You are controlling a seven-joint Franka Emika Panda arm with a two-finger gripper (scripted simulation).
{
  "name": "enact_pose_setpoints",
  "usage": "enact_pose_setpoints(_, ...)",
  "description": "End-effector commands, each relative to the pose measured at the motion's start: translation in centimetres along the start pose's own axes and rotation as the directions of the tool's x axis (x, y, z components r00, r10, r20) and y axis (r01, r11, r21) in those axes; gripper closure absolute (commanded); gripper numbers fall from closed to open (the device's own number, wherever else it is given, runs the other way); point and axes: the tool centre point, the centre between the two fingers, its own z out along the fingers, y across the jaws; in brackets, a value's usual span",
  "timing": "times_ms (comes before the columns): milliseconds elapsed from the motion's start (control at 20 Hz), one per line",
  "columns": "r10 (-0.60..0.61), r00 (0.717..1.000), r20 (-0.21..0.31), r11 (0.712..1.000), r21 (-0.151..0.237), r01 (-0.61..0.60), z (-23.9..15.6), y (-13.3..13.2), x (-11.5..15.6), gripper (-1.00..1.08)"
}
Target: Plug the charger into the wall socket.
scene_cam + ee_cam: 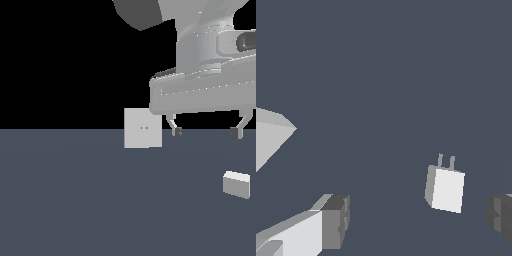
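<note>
Hand [206, 132] spread wide, holding nothing; charger [236, 184] lies below, toward the exterior view's right (prongs visible in the wrist view).

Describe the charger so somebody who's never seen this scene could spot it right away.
Start from the flat dark floor and the robot's open hand hanging above it. Below the hand, toward the exterior view's right, lies the charger, a small light-grey block. The wrist view shows two short prongs at one end, whereas the wall socket is a larger upright square plate with two tiny holes.
</note>
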Motion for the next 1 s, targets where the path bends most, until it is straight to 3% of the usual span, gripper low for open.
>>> enact_pose_setpoints(0,0.073,0.997,-0.003,0.997,-0.014,-0.073,1.3,2.3,-0.4,-0.92)
enact_pose_setpoints(350,0.162,0.987,-0.012,0.987,-0.021,-0.162,2.7,4.6,-1.3,-0.92)
enact_pose_setpoints(950,0.167,0.986,-0.012,0.986,-0.021,-0.168,4.6,4.7,-1.7,-0.92)
